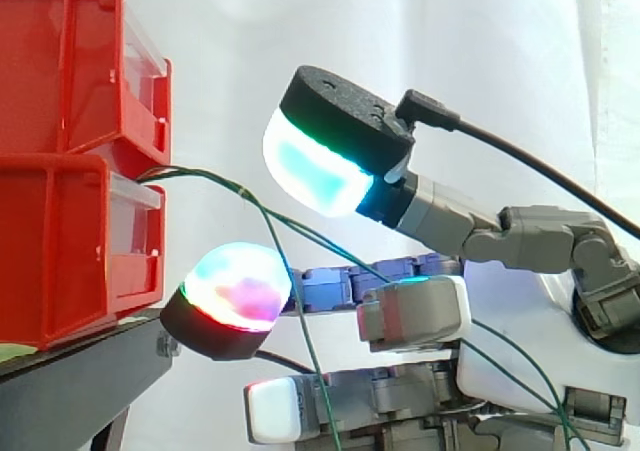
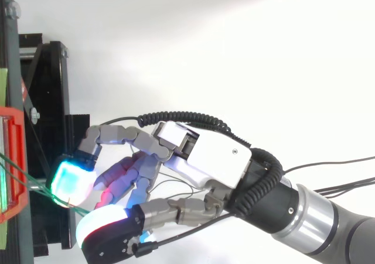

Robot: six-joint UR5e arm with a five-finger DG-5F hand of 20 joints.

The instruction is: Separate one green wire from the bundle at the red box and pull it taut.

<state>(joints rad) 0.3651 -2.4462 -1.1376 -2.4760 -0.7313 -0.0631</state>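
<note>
My hand [image 2: 205, 158] was open, fingers spread and mostly straight, glowing pads [image 1: 312, 176] well apart. Green wires [image 1: 212, 178] ran slack through the gap between upper and lower pads, unpinched. Just ahead, they entered the red bins [image 1: 60, 161] on the black stand [image 1: 80, 371].

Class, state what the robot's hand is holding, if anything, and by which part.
Nothing is gripped: the green wires from the red box run free between the spread fingers of the hand.
</note>
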